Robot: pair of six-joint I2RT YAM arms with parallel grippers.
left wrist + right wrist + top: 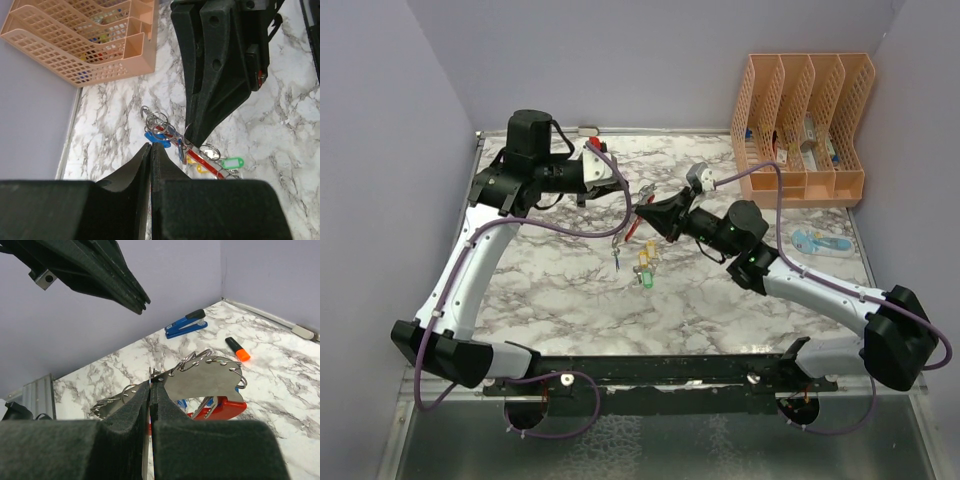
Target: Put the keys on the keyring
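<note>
- Right tool (151,385) was clamped tight on the thin edge of the keyring (205,380), on its silver-grey side, holding it up over the middle of the desk (550,290).
- Left tool (151,147) had its fingers pressed together, with nothing in them that I could see, close by on the ring's far-left side.
- Keys (157,136) with blue, yellow and green heads were bunched under the ring. Couldn't tell which ones were actually threaded on.
- My guess: light, stiff, slick metal, swinging on the little split rings (186,361). I'd pinch a key by its plastic head, not the blade.

white arms (470,280), black joints (905,345), purple cables (779,205)
</note>
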